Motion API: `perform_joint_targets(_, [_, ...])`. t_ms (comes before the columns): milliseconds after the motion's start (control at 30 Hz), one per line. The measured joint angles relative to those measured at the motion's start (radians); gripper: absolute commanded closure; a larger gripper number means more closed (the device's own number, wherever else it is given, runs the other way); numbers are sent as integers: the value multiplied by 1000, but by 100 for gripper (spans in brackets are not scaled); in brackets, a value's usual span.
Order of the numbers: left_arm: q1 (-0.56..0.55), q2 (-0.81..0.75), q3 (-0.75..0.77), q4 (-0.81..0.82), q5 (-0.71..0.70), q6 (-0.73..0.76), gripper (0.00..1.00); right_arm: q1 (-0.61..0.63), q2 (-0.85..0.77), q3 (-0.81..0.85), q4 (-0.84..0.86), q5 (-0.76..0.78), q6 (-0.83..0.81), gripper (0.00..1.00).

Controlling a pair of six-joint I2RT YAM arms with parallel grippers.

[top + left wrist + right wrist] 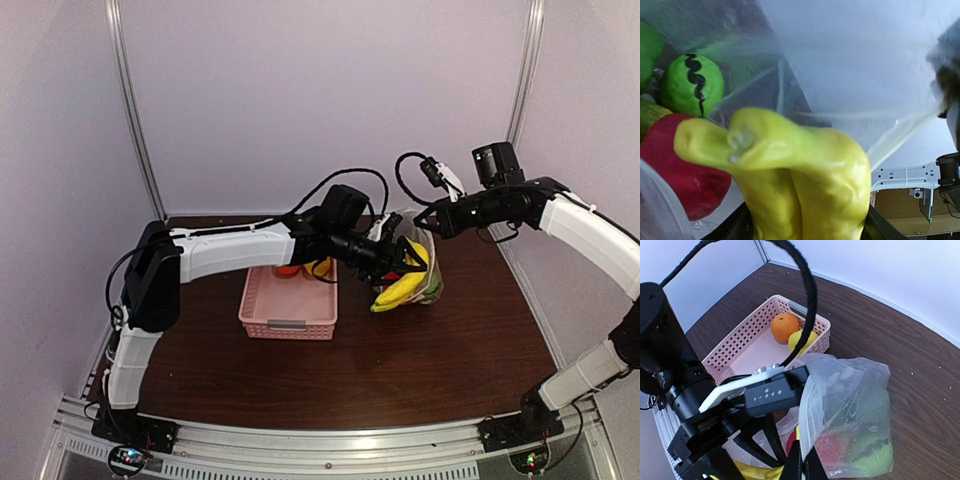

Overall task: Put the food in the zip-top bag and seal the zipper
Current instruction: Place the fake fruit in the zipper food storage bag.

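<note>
The yellow toy banana (800, 170) sits at the mouth of the clear dotted plastic zip-top bag (850, 405), raised off the bench and clamped between the fairly wide jaws of the left hand (397, 260). It looks light, smooth and probably a little slippery. Its lumpy stem end faces the left wrist camera, so a hold across the thick middle seems safest. The bag is thin and floppy and would likely slump if released. The right hand (802, 462) is pinched fully together on its mouth edge and holds it up and open. The zipper itself I cannot pick out. Inside the bag lie a red toy ball (695, 180) and a green toy piece with a black zigzag (692, 85). Just to the left stands a pink plastic lattice basket (288, 325) with a toy orange (785, 326) and a yellow toy piece (801, 340) waiting in it. All of this is on a dark brown wood-grain bench (400, 370), flat and probably slick under plastic. Plain pale walls (330, 90) and slim metal uprights (135, 110) close in the space.
</note>
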Motion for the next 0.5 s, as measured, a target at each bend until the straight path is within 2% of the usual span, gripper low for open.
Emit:
perform_joint_targets(133, [14,0,-5,45,-56,-100,53,19,-2,-15,-3,-12,-16,100])
perform_joint_targets(233, [24,0,-38,146,-117,-202,47,32,-2,-22,-10,-18,-24,100])
perform_joint_targets(500, [29,1,-72,250,-277,-371,21,49,-5,-22,-23,-45,-35,100])
